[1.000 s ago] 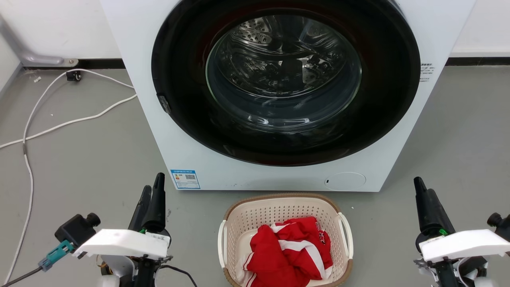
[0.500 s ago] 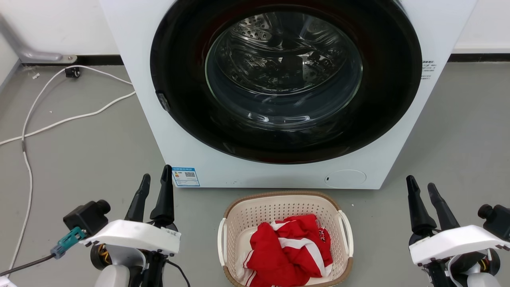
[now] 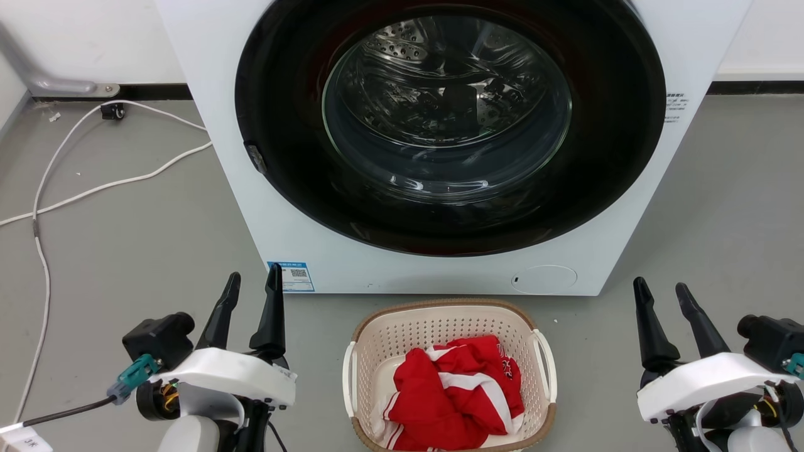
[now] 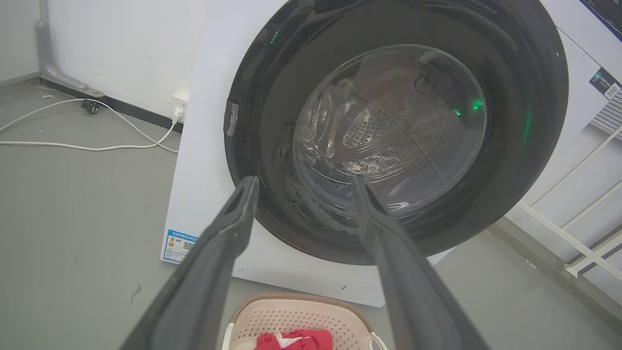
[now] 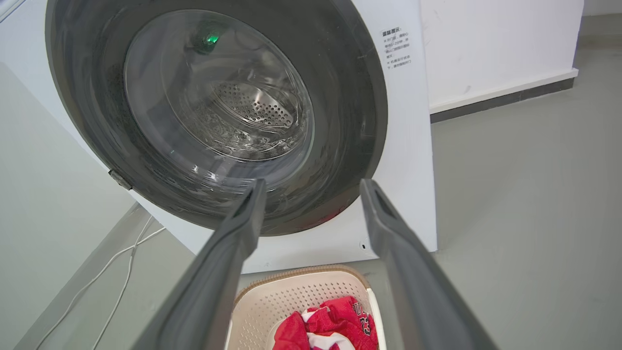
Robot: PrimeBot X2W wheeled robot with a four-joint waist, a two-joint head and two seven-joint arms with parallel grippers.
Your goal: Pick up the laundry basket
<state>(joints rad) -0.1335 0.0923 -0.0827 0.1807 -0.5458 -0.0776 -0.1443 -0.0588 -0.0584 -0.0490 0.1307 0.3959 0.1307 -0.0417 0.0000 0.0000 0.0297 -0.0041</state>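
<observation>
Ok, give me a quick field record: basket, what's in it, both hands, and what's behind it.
basket: laundry basket on the floor, not yet gripped
contents: red and white garment
left hand: open, left of the basket, apart from it
right hand: open, right of the basket, apart from it
behind: washing machine

The laundry basket (image 3: pixel 433 329) looks like smooth cream plastic pierced with holes, its brown rim moulded to a woven texture, and the garment (image 3: pixel 452 395) in it is soft, crumpled red cloth. The washing machine (image 3: pixel 270 213) has a smooth white panel and a glossy black door (image 3: pixel 282 113) around clear glass (image 3: pixel 440 176), with a shiny perforated metal drum (image 3: pixel 408 44) behind — the floor (image 3: pixel 125 251) is matt grey. Both the left end effector (image 3: pixel 254 270) and the right end effector (image 3: pixel 660 281) have matt dark fingers.
</observation>
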